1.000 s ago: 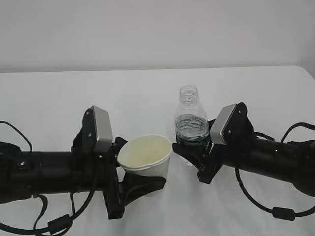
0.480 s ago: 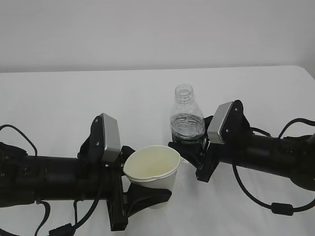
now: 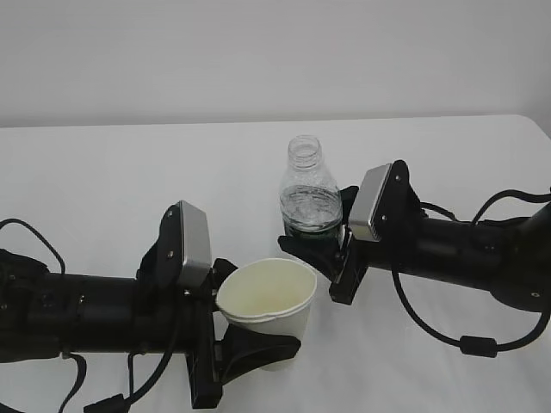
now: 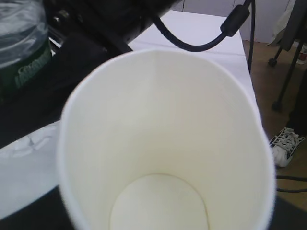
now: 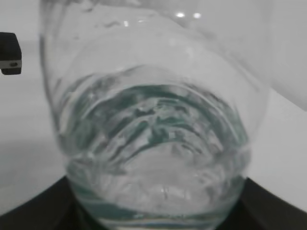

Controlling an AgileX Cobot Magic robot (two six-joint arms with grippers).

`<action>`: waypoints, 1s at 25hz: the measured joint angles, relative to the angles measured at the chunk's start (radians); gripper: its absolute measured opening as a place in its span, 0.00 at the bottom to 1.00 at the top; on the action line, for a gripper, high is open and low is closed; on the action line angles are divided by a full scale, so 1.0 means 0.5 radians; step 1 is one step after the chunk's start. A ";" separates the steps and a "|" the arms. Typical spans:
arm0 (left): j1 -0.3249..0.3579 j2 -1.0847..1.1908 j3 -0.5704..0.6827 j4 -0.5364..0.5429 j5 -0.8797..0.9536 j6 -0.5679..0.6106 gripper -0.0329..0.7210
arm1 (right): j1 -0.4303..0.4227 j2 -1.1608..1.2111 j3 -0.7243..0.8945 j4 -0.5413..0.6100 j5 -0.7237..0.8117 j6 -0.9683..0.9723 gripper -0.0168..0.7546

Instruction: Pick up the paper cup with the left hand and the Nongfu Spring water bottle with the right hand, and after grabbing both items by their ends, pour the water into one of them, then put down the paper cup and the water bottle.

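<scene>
The small white tapered paper cup (image 3: pixel 269 310) stands nearly upright, mouth up, in our left pincer (image 3: pixel 245 344). The clear ribbed green-banded plastic bottle (image 3: pixel 309 200), neck up, sits clamped in our right pincer (image 3: pixel 314 249) just behind it above the white bench (image 3: pixel 103 181).

The empty white paper cup (image 3: pixel 265 305) tilts beside the upright, capless, partly filled Nongfu Spring water bottle (image 3: pixel 309 202).

You get flat, even, bright light; table (image 3: pixel 103 172) nearly blown white, shadows faint under both arms. Exterior view is sharp. Left wrist view: paper cup (image 4: pixel 163 143) rim soft, overexposed. Right wrist view: bottle (image 5: pixel 153 143) blurred, 2 small glare dots up top.
</scene>
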 joint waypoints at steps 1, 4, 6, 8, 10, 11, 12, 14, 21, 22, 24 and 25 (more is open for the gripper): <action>0.000 0.000 0.000 0.000 0.000 0.000 0.65 | 0.003 0.000 -0.010 -0.005 0.000 0.000 0.61; 0.000 0.000 0.000 0.000 0.000 0.000 0.65 | 0.003 0.000 -0.026 -0.009 0.000 0.000 0.61; 0.000 0.000 0.000 0.000 -0.004 0.000 0.65 | 0.003 0.000 -0.034 -0.017 0.000 -0.024 0.61; 0.000 0.000 0.000 0.000 -0.013 0.000 0.65 | 0.003 0.000 -0.037 -0.021 0.000 -0.042 0.61; 0.000 0.000 0.000 0.000 -0.022 0.000 0.65 | 0.003 0.000 -0.037 -0.029 0.000 -0.079 0.61; 0.000 0.000 0.000 0.000 -0.029 0.000 0.65 | 0.003 0.000 -0.037 -0.033 0.000 -0.102 0.61; 0.000 0.000 0.000 0.001 -0.033 0.000 0.65 | 0.003 0.000 -0.037 -0.037 0.000 -0.118 0.61; 0.000 0.000 0.000 0.001 -0.040 0.000 0.65 | 0.003 0.000 -0.037 -0.046 0.000 -0.136 0.61; -0.003 0.000 0.000 0.019 -0.066 -0.003 0.65 | 0.042 0.000 -0.037 -0.046 0.000 -0.236 0.61; -0.003 0.000 0.000 0.024 -0.066 -0.003 0.65 | 0.042 0.000 -0.037 -0.046 0.000 -0.245 0.61; -0.003 0.000 0.000 0.025 -0.069 -0.003 0.65 | 0.042 0.000 -0.037 -0.041 0.000 -0.266 0.61; -0.003 0.000 0.000 0.028 -0.069 -0.003 0.65 | 0.042 0.000 -0.037 -0.033 0.000 -0.274 0.61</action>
